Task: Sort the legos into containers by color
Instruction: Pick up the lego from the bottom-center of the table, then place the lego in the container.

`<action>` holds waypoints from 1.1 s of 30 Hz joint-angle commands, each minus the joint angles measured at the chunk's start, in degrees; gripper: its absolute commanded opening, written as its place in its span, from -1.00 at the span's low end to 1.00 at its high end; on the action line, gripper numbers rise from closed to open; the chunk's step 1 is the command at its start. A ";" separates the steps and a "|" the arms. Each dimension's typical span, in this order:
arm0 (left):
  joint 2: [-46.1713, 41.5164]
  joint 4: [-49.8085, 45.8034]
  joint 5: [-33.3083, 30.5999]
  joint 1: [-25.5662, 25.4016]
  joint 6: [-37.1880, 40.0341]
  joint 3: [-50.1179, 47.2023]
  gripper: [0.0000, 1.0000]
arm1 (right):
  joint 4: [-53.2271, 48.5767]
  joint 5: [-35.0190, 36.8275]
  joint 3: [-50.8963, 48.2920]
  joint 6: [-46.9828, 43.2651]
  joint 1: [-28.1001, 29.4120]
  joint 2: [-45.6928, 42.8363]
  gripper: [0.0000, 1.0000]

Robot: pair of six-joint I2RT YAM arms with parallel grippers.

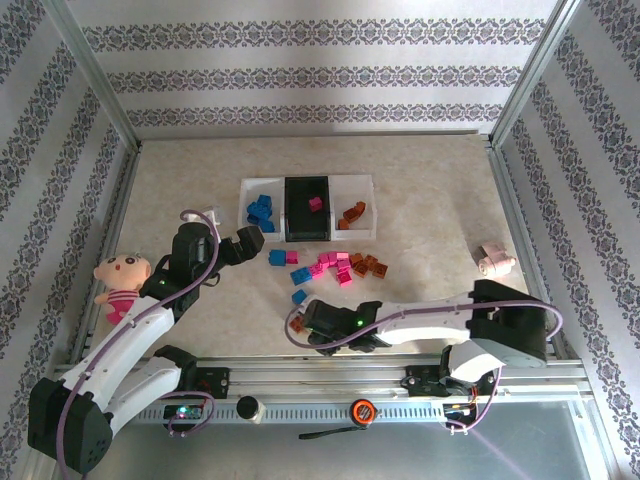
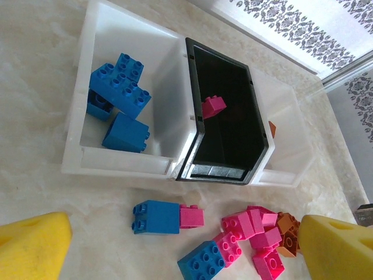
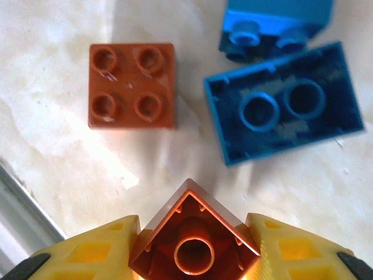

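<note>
The right gripper (image 3: pixel 192 248) pinches an orange-brown brick (image 3: pixel 194 240) between its yellow fingers (image 3: pixel 99 251), the brick turned hollow side up and held corner-on, so the pads appear to bear on two opposite corners — a grip that looks less secure than one on flat faces. Just beyond lie a second orange-brown brick (image 3: pixel 132 85), studs up, and two blue bricks (image 3: pixel 284 100), one overturned to show its tubes, on the pale marbled table (image 3: pixel 70 175).

Across the table, the left gripper (image 2: pixel 186 245) hangs spread wide to the left of the loose pile (image 2: pixel 250 239) of pink, blue and brown bricks, near the front of the three trays — placed, it seems, to take the next piece.

The trays stand touching in a row: the left white tray (image 2: pixel 76 116) holds blue bricks (image 2: pixel 119 93), the glossy black tray (image 2: pixel 233 172) one pink brick (image 2: pixel 213 107), and the right white tray (image 1: pixel 367 190) a few orange-brown ones (image 1: pixel 352 215). All the bricks are hard, smooth, square-edged plastic with round studs.

The held brick likely belongs in the right white tray — well apart from where it now sits, near the table's front edge.
</note>
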 commanded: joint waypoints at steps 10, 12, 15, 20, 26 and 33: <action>2.39 0.05 4.39 -0.59 0.89 -1.77 0.99 | -1.88 -5.77 3.48 -6.86 -19.99 -17.06 -0.56; 3.41 1.66 5.80 -0.72 -0.12 -2.36 0.99 | -0.45 -7.67 8.35 -8.53 -24.31 -13.90 -0.57; 4.79 4.04 8.29 -0.68 -1.34 -3.23 0.99 | 0.57 -10.44 16.79 -9.28 -29.26 -5.05 -0.58; 6.16 3.32 9.33 -2.77 -0.92 -3.27 1.00 | -1.90 -10.44 32.66 -9.45 -32.50 11.93 -0.58; 6.43 0.23 5.79 -7.70 0.30 -3.14 1.00 | -4.99 -10.32 44.84 -7.68 -34.80 23.82 -0.57; 5.93 -0.68 5.59 -9.72 0.07 -4.46 0.99 | -6.05 -9.82 47.02 -6.65 -36.47 25.28 -0.57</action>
